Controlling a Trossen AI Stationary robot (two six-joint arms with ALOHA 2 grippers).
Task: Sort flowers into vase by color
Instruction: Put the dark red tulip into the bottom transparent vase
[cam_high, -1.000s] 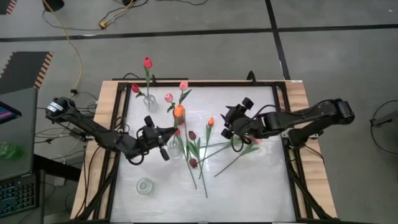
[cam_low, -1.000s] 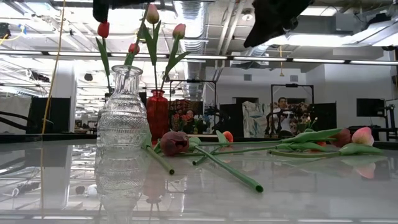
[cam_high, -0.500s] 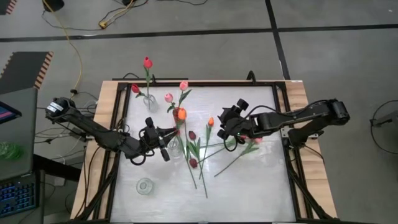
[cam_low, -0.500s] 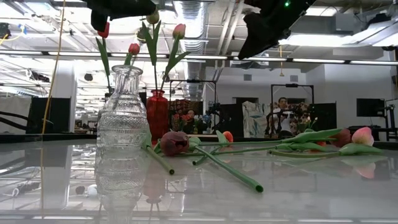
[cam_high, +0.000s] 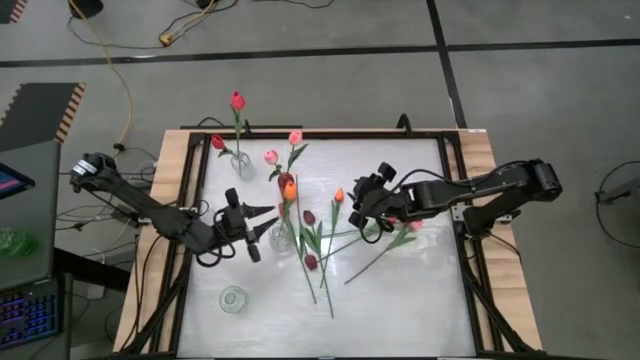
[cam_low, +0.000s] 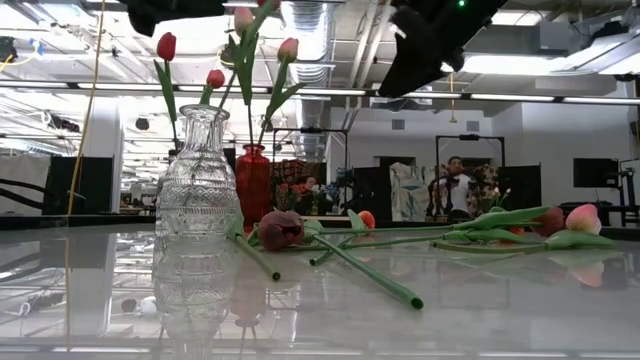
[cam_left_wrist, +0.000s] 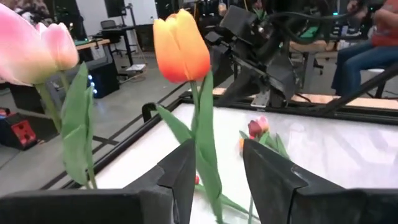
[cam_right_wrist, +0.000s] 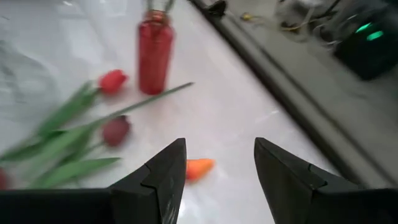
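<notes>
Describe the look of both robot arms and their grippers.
Both are dark, slim, jointed arms with black cables along their links. The left gripper and right gripper each end in two blocky, matte black fingers with angular, faceted tips.

Orange tulip (cam_left_wrist: 181, 45), green stem; pink tulip (cam_left_wrist: 34, 45); maroon tulip (cam_low: 281, 229); red vase (cam_right_wrist: 154, 51); clear ribbed glass vase (cam_low: 197, 205); white marbled counter (cam_high: 400, 290); dark end effectors.

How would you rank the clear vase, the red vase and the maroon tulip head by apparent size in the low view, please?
1. Clear vase, largest, though the maroon tulip head lies nearer the camera.
2. Red vase, farther back.
3. Maroon tulip head, smallest.
</notes>
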